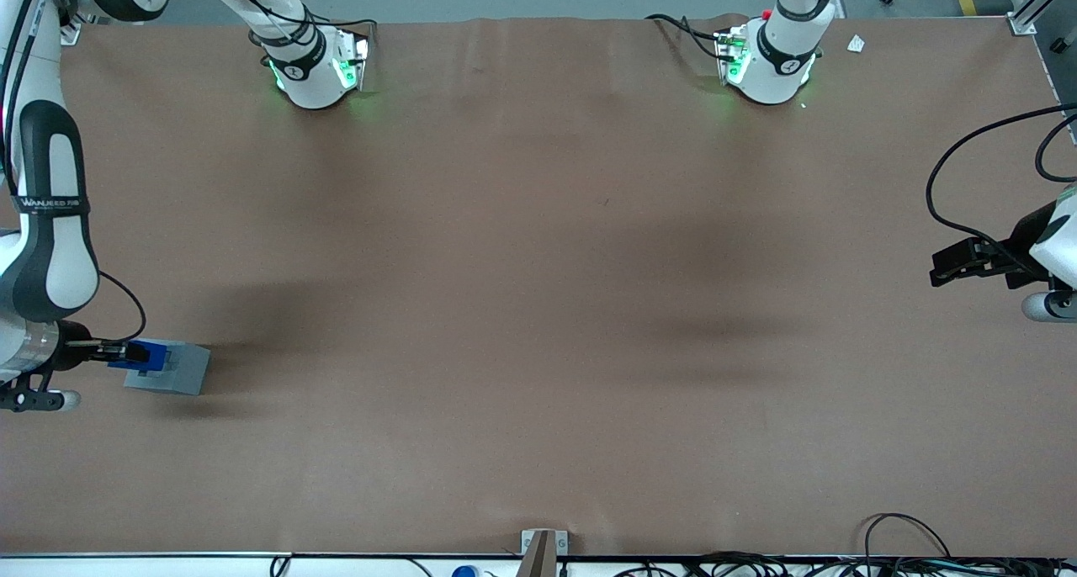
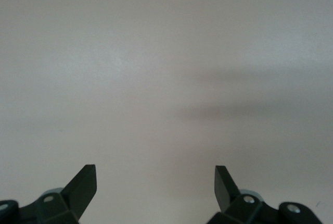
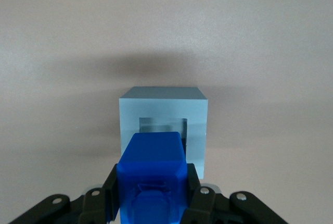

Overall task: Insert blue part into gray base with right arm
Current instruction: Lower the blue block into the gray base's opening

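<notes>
The right arm (image 1: pixel 46 224) reaches down at the working arm's end of the table. Its gripper (image 1: pixel 126 356) is shut on the blue part (image 1: pixel 145 355), with a black finger on each side of it in the right wrist view (image 3: pixel 152 174). The gray base (image 1: pixel 172 369) stands on the brown table right under the held part. In the right wrist view the base (image 3: pixel 164 114) shows its square socket (image 3: pixel 162 125) just ahead of the blue part's tip. Whether the part touches the base cannot be told.
The brown table cover (image 1: pixel 538 308) spreads wide toward the parked arm's end. Both arm feet (image 1: pixel 315 68) stand at the edge farthest from the front camera. Cables (image 1: pixel 909 543) and a small bracket (image 1: pixel 543 550) lie along the nearest edge.
</notes>
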{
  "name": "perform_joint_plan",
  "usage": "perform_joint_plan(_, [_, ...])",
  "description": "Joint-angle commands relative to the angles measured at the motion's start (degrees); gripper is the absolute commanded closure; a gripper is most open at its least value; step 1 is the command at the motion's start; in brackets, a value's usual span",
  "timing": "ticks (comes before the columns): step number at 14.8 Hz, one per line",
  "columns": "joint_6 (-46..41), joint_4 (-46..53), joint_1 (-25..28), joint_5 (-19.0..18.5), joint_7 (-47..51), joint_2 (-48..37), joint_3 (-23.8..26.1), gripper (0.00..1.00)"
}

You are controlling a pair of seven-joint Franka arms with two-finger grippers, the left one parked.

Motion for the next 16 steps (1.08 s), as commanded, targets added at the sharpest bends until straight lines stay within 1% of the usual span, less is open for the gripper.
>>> perform_joint_plan(1, [0.6,-0.7,-0.6,0.1,0.9,0.0,0.6,0.99])
perform_joint_plan(13, [2.0,-0.6,-1.8,0.6,2.3,0.9,0.6,0.98])
perform_joint_plan(15, [2.1,-0.6,-1.5,0.9,6.0,1.2,0.6,0.99])
perform_joint_plan(16, [2.1,-0.6,-1.3,0.9,6.2,1.1,0.6,0.99])
